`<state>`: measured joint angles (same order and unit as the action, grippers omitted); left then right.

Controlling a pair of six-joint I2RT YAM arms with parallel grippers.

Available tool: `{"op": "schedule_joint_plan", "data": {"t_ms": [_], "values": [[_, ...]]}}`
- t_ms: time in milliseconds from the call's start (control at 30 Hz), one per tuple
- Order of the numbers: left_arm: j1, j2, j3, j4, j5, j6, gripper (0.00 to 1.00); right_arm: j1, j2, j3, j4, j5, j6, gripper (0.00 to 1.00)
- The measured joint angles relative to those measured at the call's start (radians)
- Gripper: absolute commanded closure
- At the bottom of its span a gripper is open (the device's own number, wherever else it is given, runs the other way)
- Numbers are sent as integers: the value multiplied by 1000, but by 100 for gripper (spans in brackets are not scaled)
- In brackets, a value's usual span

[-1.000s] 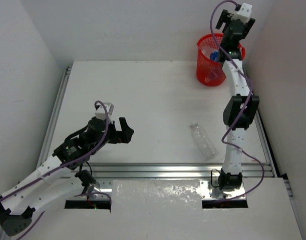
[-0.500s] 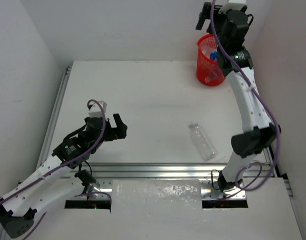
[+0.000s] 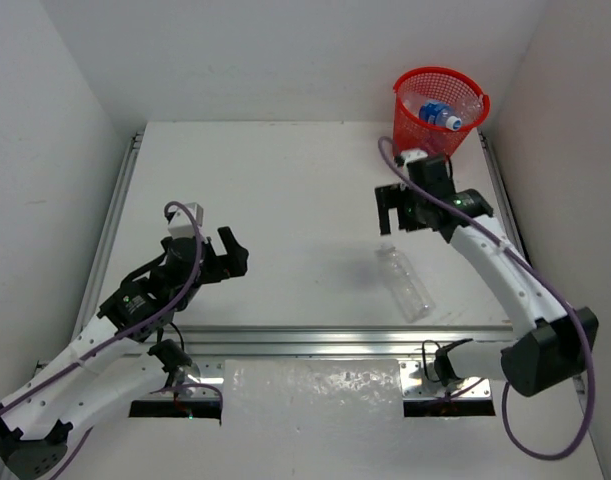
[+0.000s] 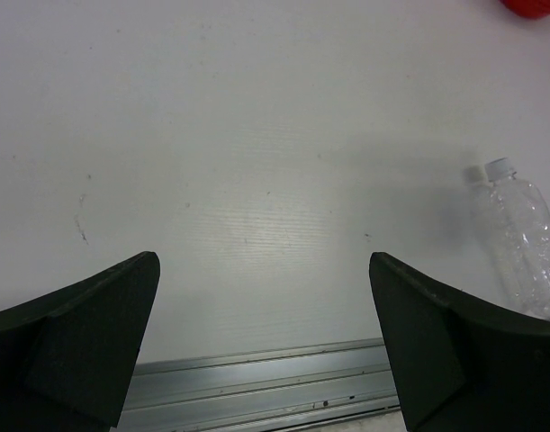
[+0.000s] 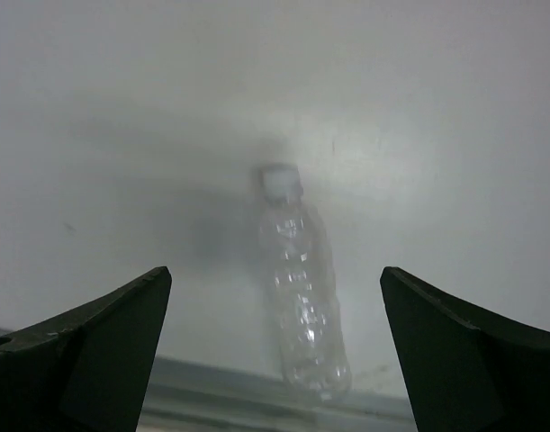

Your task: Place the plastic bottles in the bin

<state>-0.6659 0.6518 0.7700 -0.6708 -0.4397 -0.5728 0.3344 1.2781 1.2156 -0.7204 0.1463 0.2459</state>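
The right gripper [image 3: 396,213] has swung down from over the bin [image 3: 413,135], fingers spread and empty. 1 bottle [image 3: 405,283] lies on the table just nearward of it, cap toward the fingers, long axis running near-far. The left gripper [image 3: 233,257], also spread, is farther off.

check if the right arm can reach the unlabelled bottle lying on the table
Probably yes: the right gripper hangs open near the unlabelled bottle, which lies alone on bare table with nothing between them.

I see my left arm [image 3: 95,345] stretched low and forward, its left hand [image 3: 235,255] spread wide, gripping nothing. My right arm [image 3: 505,265] bends inward, right hand [image 3: 397,222] tipped downward, equally wide, gripping nothing.
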Motion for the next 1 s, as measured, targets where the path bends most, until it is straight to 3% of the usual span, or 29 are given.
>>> {"op": "schedule_joint_plan", "data": {"t_ms": [200,333,400,600,767,800,900,967,1000], "values": [[0,-13,0,2,19,4,0,-7,149,-178,-83,0,-32,6],[0,-13,0,6,35,11,0,-27,241,-192,-59,-14,-54,10],[0,-13,0,10,43,15,0,-35,282,-190,-41,-48,-66,18],[0,-19,0,17,64,22,0,-39,437,-184,-18,-83,-79,26],[0,-22,0,24,79,31,0,-38,470,-167,-26,-81,-89,58],[0,-21,0,25,83,34,0,-37,470,-154,-28,-80,-91,70],[0,-21,0,25,87,39,0,-34,470,-83,-46,-81,-97,84],[0,-22,0,25,89,42,0,-25,459,-32,-43,-103,-103,87],[0,-22,0,25,90,42,0,-21,447,-8,-40,-126,-105,100]]}}
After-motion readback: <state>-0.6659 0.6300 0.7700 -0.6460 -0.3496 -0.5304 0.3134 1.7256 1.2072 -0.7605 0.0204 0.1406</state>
